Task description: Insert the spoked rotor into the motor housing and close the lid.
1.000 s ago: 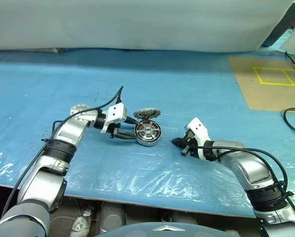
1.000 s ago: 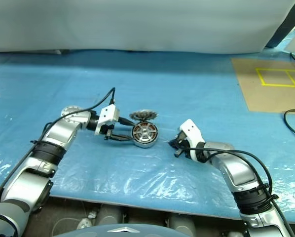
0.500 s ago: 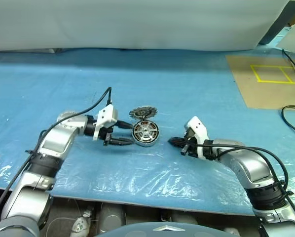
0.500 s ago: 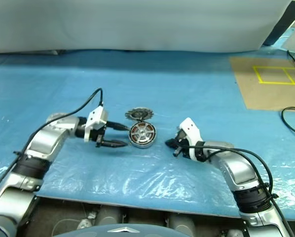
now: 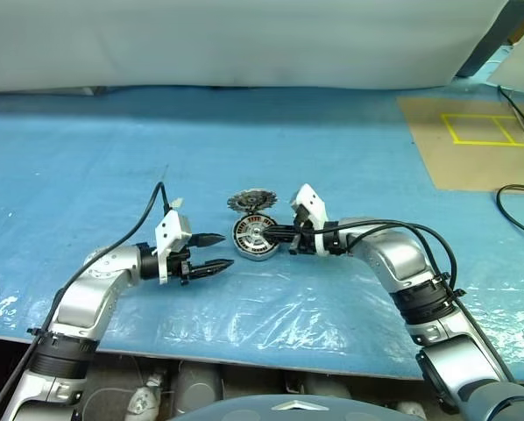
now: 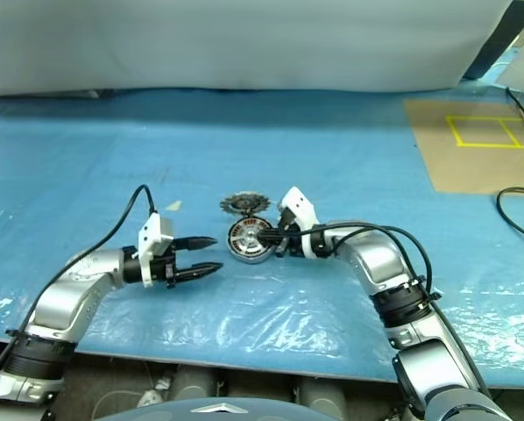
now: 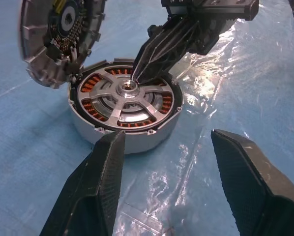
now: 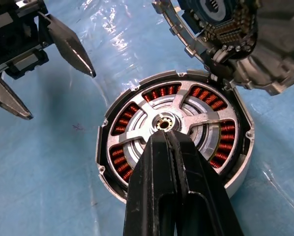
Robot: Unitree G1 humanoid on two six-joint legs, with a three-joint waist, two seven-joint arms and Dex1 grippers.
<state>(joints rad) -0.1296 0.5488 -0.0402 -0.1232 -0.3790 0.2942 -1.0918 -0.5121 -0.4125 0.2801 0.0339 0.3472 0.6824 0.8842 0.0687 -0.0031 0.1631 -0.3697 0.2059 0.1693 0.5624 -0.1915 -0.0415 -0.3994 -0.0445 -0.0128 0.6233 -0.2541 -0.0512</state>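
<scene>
The motor housing [image 5: 255,239], a silver puck with copper windings, lies on the blue sheet. A silver spoked rotor [image 7: 112,93] sits inside it. Its notch-rimmed lid [image 5: 253,201] stands hinged open at the far edge, dark inside [image 8: 220,24]. My right gripper [image 5: 279,235] is shut, and its joined tips [image 8: 166,135] rest on the rotor's central hub. To the left of the housing my left gripper [image 5: 227,250] is open and holds nothing; its fingertips [image 7: 115,140] stand a short way off the housing wall.
The blue plastic-covered table [image 5: 350,158] stretches wide on all sides, with its front edge close below the arms. A brown board with yellow tape [image 5: 477,140] lies at the back right, and a black cable [image 5: 516,202] loops beside it.
My left gripper has drawn back from the housing, to the left and nearer the front edge. My right gripper has swung left onto the housing, tips now on the rotor's hub.
</scene>
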